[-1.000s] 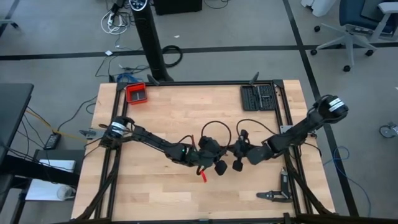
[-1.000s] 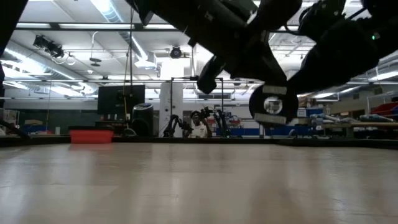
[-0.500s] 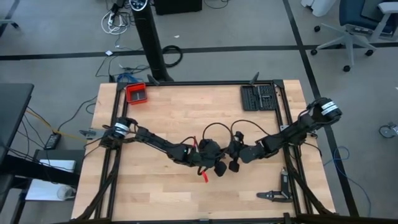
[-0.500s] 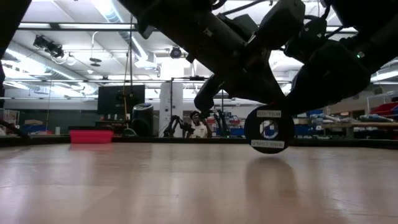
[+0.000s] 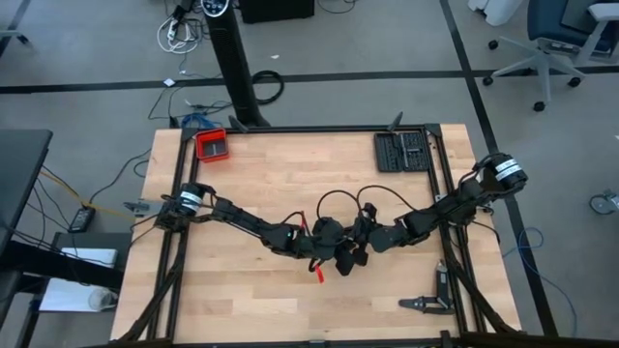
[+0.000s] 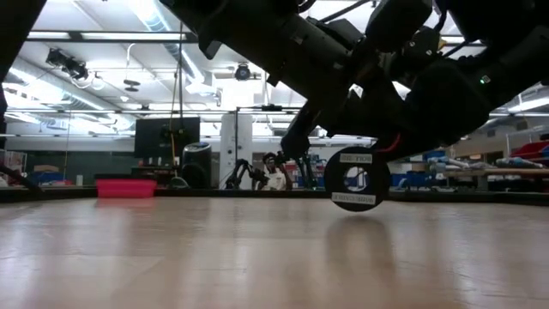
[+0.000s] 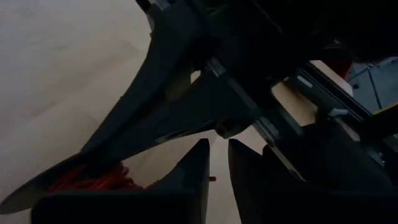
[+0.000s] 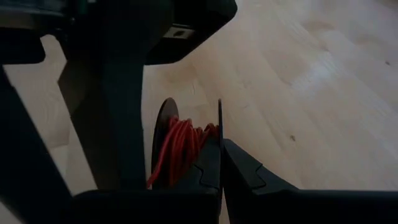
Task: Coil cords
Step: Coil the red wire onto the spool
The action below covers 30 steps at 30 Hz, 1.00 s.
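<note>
Your right pincer (image 8: 221, 158) is pressed together at the middle of the table (image 5: 242, 193), and in its own wrist view the two dark fingers meet on the thin edge of a spool's (image 6: 352, 178) flange, so it reads as clamped on that spool. The red cord (image 8: 180, 143) is wound round the spool's core, between the flange that you grip and the other black flange just beside it. In the low view the spool is a round black disc with a pale label, hanging just above the wood under both arms, with its reflection on the board below it. Your left pincer (image 7: 217, 155) sits right against the right one at the table's middle; in the high view the two dark heads all but touch. In the left wrist view its fingers (image 7: 196, 168) stand a narrow slit apart, bare wood shows through the slit, and you hold nothing between them. A tangle of the red cord shows in that view beside the pincer, partly under a dark arm part. In the high view a short red piece (image 5: 317, 275) sticks out from your left arm's wrist; you cannot tell whether it joins the cord on the spool. A red tray (image 5: 212, 145) sits at the far left corner of the table and a black tool case (image 5: 401, 150) at the far right, both well apart from the pincers.
</note>
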Tool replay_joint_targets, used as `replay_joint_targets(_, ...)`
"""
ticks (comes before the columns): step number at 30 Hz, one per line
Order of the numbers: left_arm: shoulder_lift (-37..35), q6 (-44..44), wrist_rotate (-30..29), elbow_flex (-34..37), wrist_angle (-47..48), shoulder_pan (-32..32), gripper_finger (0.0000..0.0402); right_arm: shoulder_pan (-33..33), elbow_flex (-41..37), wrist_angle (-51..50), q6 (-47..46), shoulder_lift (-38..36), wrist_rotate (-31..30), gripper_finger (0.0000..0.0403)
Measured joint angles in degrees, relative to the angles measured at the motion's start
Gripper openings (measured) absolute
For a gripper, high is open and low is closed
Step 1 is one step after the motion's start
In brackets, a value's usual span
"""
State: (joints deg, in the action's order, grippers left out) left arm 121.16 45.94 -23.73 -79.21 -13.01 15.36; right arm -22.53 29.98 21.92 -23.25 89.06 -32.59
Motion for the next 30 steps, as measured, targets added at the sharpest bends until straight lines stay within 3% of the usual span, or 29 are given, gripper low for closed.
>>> replay_joint_targets(24, 0.27, 2.35, -0.41, 0.17, 2.19, 2.45, 0.0066, 0.03, -0.13, 0.74, 0.24, -0.11, -0.8, 0.0002)
replay_joint_targets(30, 2.81, 2.99, -2.91, 0.26, 2.04, 3.19, 0.0066, 0.03, -0.14, 2.57, 0.31, -0.13, -0.03, 0.0002)
